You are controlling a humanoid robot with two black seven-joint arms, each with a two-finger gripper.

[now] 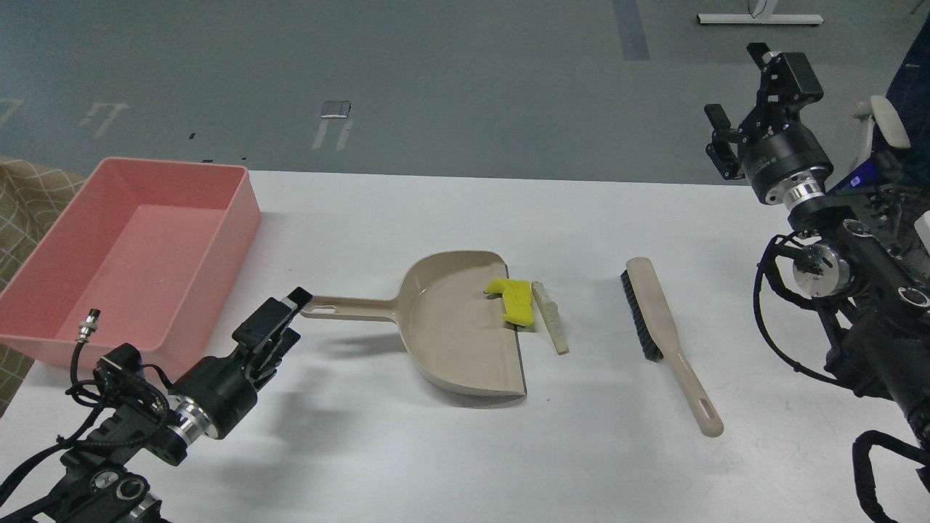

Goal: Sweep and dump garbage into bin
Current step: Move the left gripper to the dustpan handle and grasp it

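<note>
The yellow sponge-like chunk [514, 300] lies on the front lip of the beige dustpan [447, 330]. The pale bread slice [550, 317] lies on the table just right of that lip, seen edge-on. The pink bin [123, 247] stands at the table's left end and holds nothing. My left gripper [294, 317] is open, low over the table, with its fingertips at the end of the dustpan's handle [349, 308]; I cannot tell if they touch it. My right gripper [737, 94] is open and empty, raised high at the far right.
The beige brush with black bristles [662, 330] lies on the white table [465, 450] right of the bread slice, handle toward me. A patterned cloth [22, 203] shows left of the bin. The table's far edge runs behind the bin and dustpan.
</note>
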